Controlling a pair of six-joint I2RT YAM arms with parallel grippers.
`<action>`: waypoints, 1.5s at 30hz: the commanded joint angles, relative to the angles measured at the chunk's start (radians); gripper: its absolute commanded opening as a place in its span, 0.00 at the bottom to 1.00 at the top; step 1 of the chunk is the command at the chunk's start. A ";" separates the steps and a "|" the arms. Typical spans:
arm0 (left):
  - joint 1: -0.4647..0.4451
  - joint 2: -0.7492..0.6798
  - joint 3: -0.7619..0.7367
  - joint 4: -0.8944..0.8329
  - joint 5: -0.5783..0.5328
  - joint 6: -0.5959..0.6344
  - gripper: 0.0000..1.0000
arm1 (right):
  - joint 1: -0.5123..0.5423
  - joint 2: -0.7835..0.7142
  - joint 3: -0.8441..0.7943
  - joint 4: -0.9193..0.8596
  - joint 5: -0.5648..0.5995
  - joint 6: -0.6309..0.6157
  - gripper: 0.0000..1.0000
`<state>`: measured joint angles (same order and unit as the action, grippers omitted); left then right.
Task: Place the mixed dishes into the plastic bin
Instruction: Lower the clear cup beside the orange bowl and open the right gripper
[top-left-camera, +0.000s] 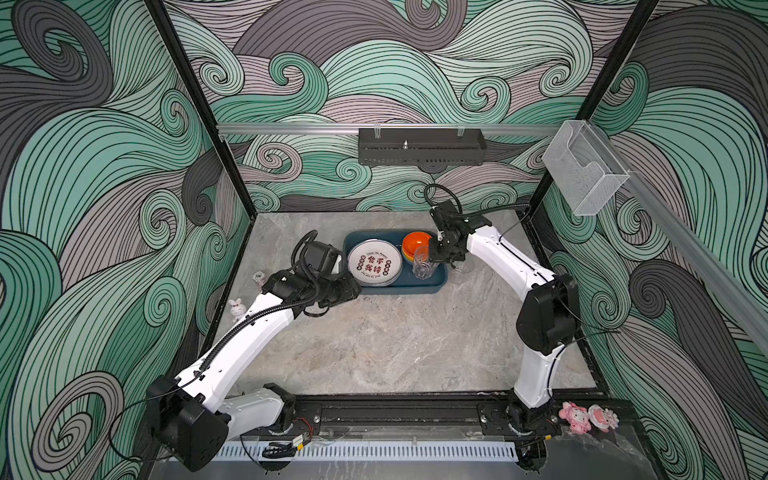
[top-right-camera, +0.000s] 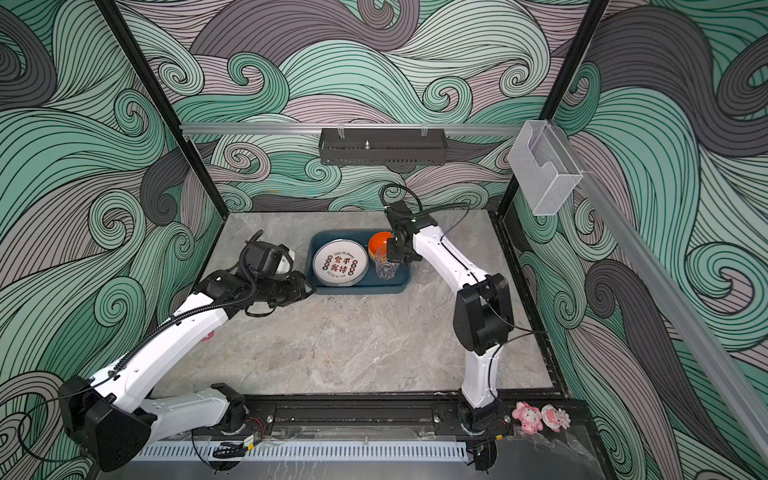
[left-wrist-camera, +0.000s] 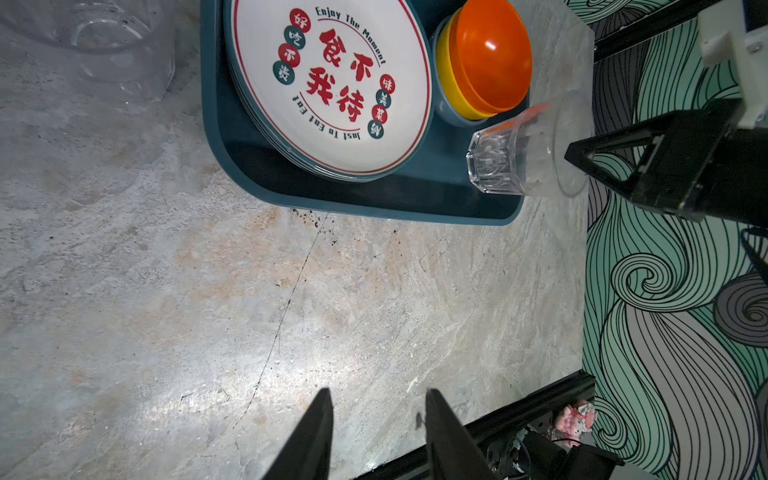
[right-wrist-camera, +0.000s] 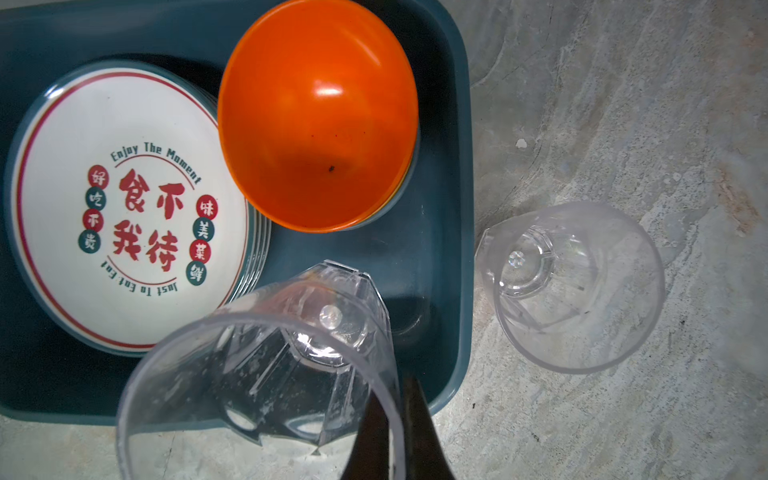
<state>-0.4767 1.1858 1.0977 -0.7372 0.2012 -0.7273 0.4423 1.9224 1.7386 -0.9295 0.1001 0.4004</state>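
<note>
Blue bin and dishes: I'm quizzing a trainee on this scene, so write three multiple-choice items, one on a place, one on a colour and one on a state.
1. Where does the loose glass stand?
A. On the table beside the bin
B. Inside the bin
C. On the plates

2. What colour is the top bowl of the stack?
A. Yellow
B. Orange
C. Blue

3. What is the right claw doing?
A. Open and empty
B. Shut on a plate
C. Shut on a glass

Answers:
1. A, it sits on the stone outside the bin's wall.
2. B, its inside shows bright orange.
3. C, its fingers pinch the glass's rim, one inside and one outside.
</note>
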 joint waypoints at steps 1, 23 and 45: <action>0.013 -0.033 -0.008 0.001 -0.020 -0.011 0.40 | -0.008 0.020 -0.006 0.028 0.023 -0.001 0.00; 0.026 -0.042 -0.044 0.008 -0.006 -0.031 0.41 | -0.016 0.113 -0.018 0.055 0.018 0.006 0.00; 0.033 -0.040 -0.061 0.019 0.003 -0.038 0.41 | -0.016 0.144 -0.024 0.056 0.006 0.011 0.07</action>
<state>-0.4534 1.1603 1.0424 -0.7246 0.2024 -0.7540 0.4316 2.0590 1.7195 -0.8745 0.1051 0.4015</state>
